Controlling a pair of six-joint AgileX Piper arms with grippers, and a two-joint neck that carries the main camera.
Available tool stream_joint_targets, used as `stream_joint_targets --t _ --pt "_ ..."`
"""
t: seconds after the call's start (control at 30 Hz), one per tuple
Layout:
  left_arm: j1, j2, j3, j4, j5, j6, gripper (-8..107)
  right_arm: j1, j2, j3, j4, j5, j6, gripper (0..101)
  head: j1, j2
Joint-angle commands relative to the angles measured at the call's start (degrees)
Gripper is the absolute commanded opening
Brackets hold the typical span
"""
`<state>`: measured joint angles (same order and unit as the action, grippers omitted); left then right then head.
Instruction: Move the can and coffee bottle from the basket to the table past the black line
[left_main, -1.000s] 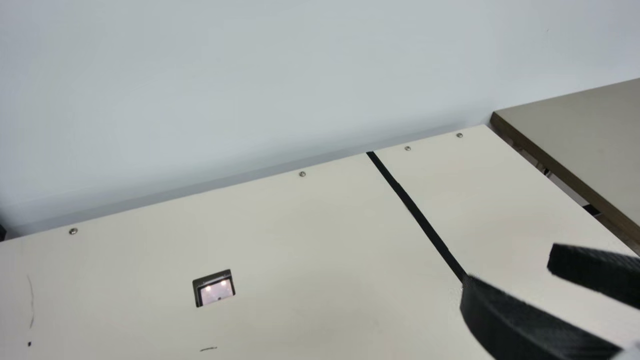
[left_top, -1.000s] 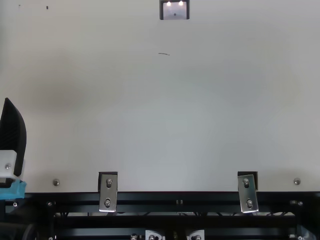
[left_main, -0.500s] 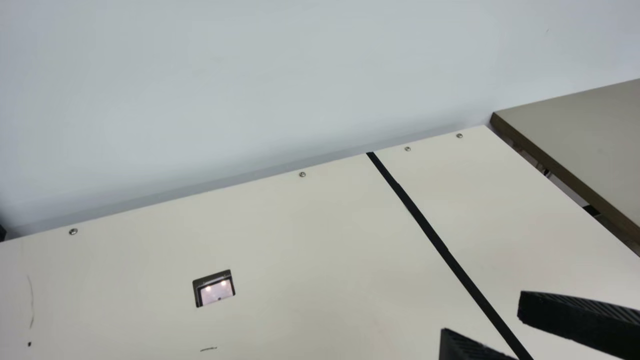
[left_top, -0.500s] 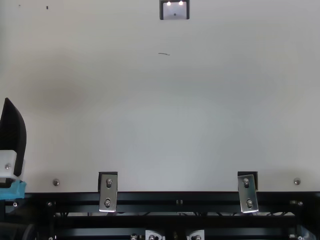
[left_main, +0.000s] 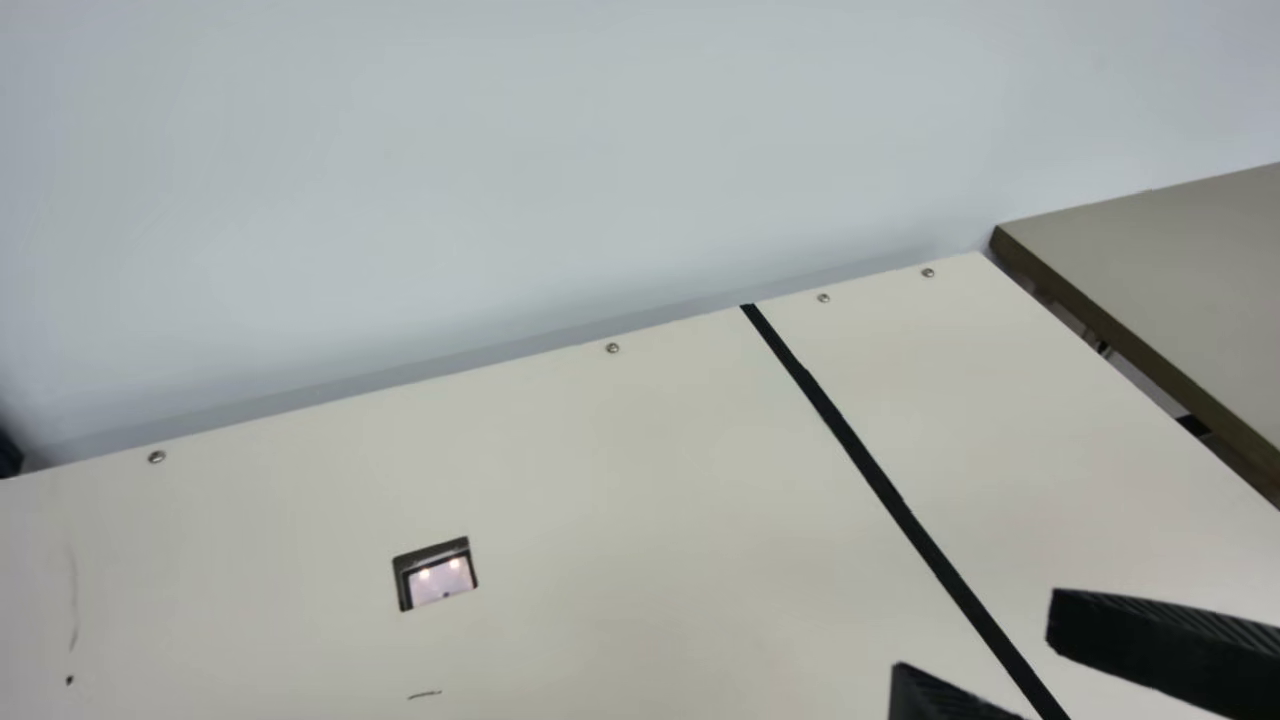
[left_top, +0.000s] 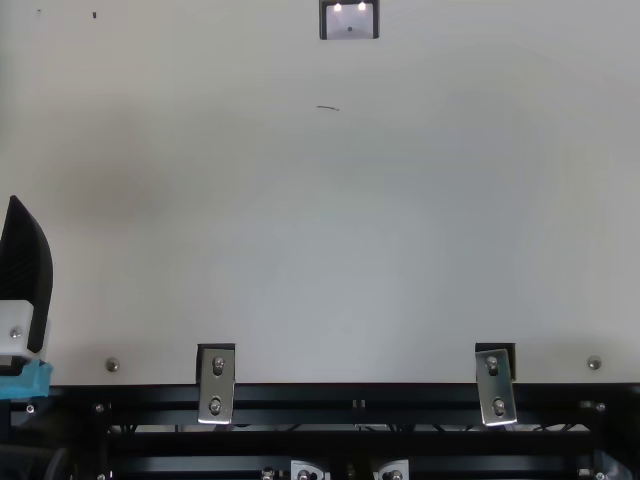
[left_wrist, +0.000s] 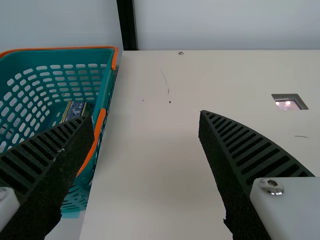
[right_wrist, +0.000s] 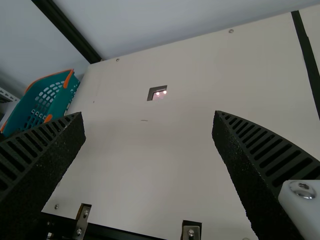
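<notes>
The left hand stood wide open beside the teal basket, its two ribbed fingers well apart and nothing between them. One of those fingers crossed in front of the basket's orange rim in the left wrist view and hid part of the inside. The right hand was spread wide too and held nothing; in the main view its fingers showed low over the desk, one on either side of the black line.

Within the basket lay a blue and gold printed thing, probably the can, partly covered by that finger. Which thing was the coffee bottle I could not tell.

Neither had been set past the line, so the job seemed to be at its start, with a pick from the basket due first. If it was full, the can would likely be fairly heavy for its size, stiff but slick, and its thin wall might dent under too hard a squeeze. The middle of its body looked the best place to take hold, with the fingers across its width. The bottle would probably be smooth and apt to roll, and called for a grip near its middle, clear of the basket's wall.
</notes>
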<state>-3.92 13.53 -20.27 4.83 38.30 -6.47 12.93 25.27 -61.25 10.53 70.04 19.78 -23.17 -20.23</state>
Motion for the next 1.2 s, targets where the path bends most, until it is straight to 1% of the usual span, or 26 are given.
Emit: stream_joint_targets --t 0.0,0.23,0.73,0.93,1.17 --pt "0.0 0.0 0.0 0.0 0.0 0.0 90 0.0 0.0 0.0 0.0 0.0 0.0 101 -1.03 2.27" --pt "0.0 0.0 0.0 0.0 0.0 0.0 90 0.0 0.0 0.0 0.0 0.0 0.0 101 -0.65 13.81" --pt "0.0 0.0 0.0 0.0 0.0 0.0 90 0.0 0.0 0.0 0.0 0.0 0.0 101 -1.77 41.65" --pt "0.0 0.0 0.0 0.0 0.0 0.0 90 0.0 0.0 0.0 0.0 0.0 0.0 101 -1.82 49.33" --pt "0.0 0.0 0.0 0.0 0.0 0.0 90 0.0 0.0 0.0 0.0 -0.05 0.0 101 -1.83 56.02"
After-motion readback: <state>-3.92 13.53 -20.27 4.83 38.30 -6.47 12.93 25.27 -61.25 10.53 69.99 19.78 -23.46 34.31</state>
